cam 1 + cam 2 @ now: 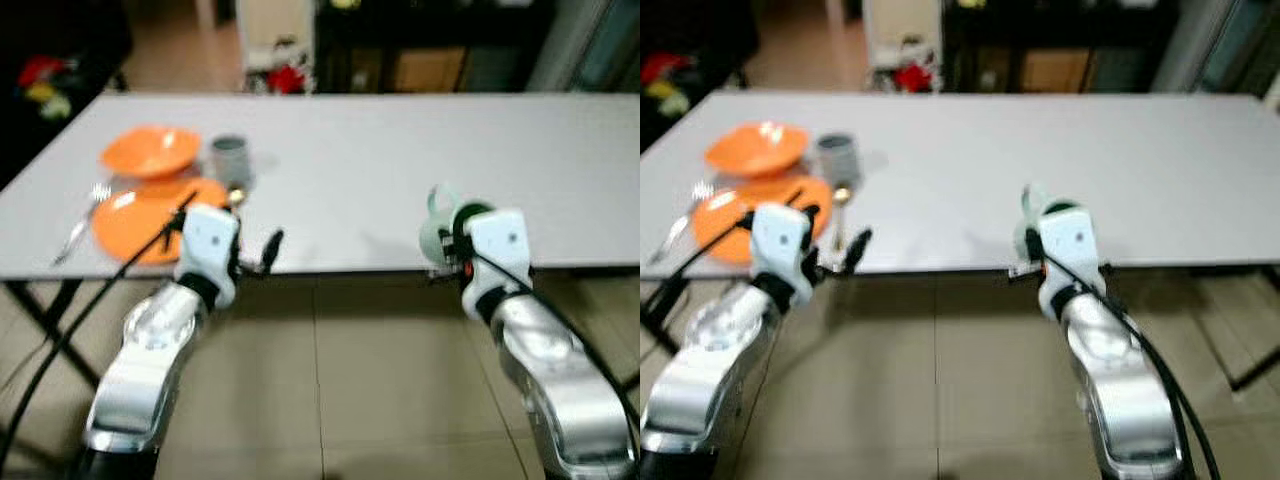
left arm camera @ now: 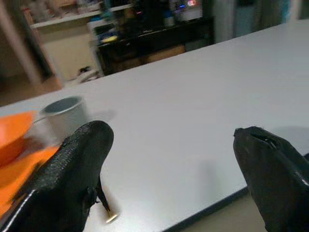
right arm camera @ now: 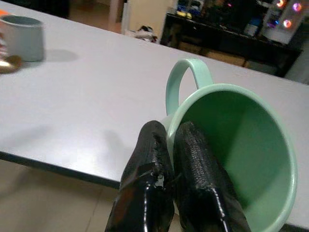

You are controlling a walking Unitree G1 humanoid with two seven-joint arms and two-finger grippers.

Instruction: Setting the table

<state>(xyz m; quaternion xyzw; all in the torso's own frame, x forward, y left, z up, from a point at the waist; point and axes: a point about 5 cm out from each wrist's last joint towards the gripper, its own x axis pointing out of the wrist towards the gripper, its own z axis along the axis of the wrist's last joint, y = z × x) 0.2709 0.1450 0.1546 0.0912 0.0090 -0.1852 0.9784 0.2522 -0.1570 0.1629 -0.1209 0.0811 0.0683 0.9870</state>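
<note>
Overhead, head view: grey surface (image 1: pixel 400 160) carries orange bowl (image 1: pixel 150 150), orange plate (image 1: pixel 140 225), grey cup (image 1: pixel 229 157), fork (image 1: pixel 80 228) at its left end. Left wrist view: left end effector (image 2: pixel 174 179) spread open at the near edge. Right wrist view: right end effector (image 3: pixel 176 186) pinches the green mug (image 3: pixel 231 150) rim, over the near edge.

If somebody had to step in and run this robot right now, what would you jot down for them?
Right gripper: shut on the rim of the green mug, held at the near edge of the white table.
Left gripper: open, empty, at the table's near edge by the place setting.
Done: at the robot's left an orange plate, an orange bowl, a grey cup, a fork and a spoon are laid out.
Left: set the green mug down, probably for a second place.
</note>
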